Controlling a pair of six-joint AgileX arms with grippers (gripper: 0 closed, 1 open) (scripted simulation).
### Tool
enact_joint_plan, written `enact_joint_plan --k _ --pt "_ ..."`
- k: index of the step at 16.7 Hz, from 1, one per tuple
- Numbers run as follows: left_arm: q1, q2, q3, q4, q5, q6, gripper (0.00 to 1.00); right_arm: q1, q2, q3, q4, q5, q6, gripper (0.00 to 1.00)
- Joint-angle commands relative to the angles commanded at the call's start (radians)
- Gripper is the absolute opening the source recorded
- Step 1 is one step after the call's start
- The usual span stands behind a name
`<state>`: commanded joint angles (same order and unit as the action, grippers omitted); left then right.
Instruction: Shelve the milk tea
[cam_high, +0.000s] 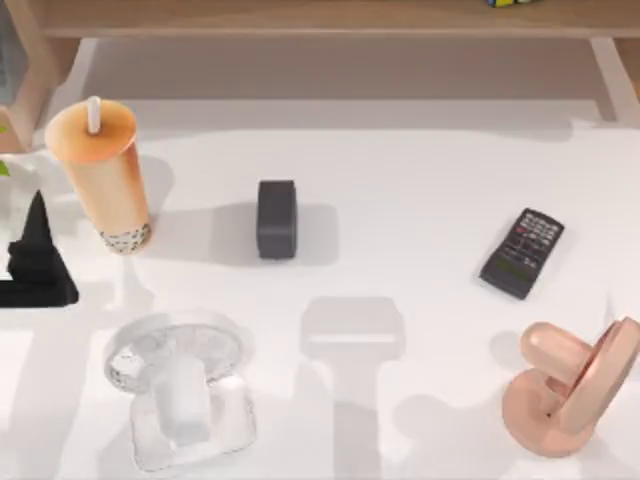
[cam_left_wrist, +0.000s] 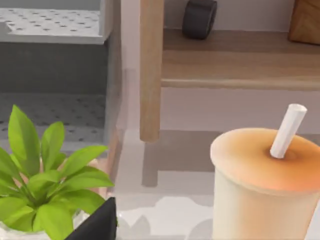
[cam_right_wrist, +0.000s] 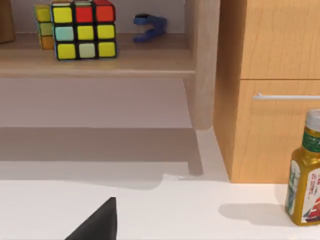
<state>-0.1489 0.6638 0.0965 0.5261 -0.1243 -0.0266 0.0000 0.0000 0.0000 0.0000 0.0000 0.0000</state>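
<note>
One milk tea (cam_high: 103, 175), one calculator (cam_high: 522, 252)

Milk tea (cam_left_wrist: 260, 190) base cut off; left end effector (cam_high: 35, 262) partly cropped.

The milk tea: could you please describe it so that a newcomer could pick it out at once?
Start at the wooden shelf along the table's back edge, then drop to the white table's far left. The milk tea stands upright there, left of a dark grey box. It alone is a tall orange-tan cup with dark pearls and a white straw.

milk tea (cam_high: 101, 175) upright, left hand (cam_high: 35, 262) beside
</note>
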Motion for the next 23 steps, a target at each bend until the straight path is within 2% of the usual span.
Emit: enact_joint_plan --k 6,10,13,19,23 --pt "-0.107 0.553 0.063 0.379 -0.092 -0.017 1.00 0.000 0.000 0.000 0.000 0.000 0.000 1.00" --pt "-0.154 0.791 0.089 0.553 -0.134 -0.025 1.00 0.000 0.000 0.000 0.000 0.000 0.000 1.00" --pt "-0.170 0.862 0.098 0.604 -0.148 -0.027 1.00 0.000 0.000 0.000 0.000 0.000 0.000 1.00" --pt "-0.165 0.866 0.096 0.604 -0.146 -0.026 1.00 0.000 0.000 0.000 0.000 0.000 0.000 1.00" --pt "-0.144 0.975 0.188 0.626 -0.121 -0.021 1.00 0.000 0.000 0.000 0.000 0.000 0.000 1.00"
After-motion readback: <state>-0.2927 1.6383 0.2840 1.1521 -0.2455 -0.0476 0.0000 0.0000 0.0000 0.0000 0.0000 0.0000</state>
